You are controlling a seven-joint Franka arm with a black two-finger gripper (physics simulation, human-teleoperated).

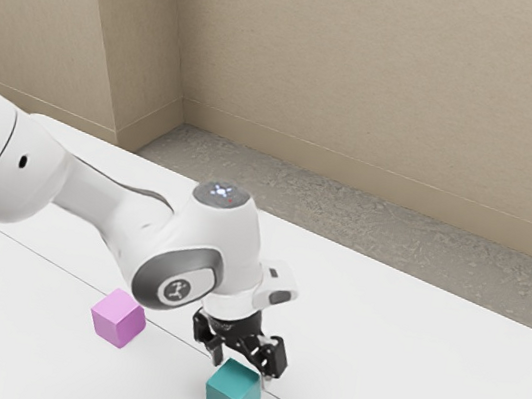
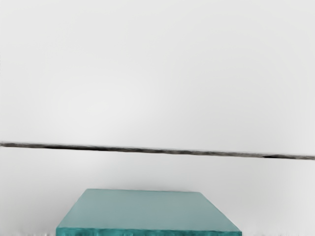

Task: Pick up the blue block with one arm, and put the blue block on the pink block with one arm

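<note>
The claw (image 1: 244, 360) hangs with its fingers spread wide just over the blue block (image 1: 235, 395), gripping nothing, and the block rests on the white surface (image 1: 422, 366) near the pink block (image 1: 118, 318), not touching it.

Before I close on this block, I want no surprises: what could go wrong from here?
The open fingers hover at the top of the blue block; closing this high may catch only its rim and slip. The pink block sits close by; a low carry could knock it aside.
</note>
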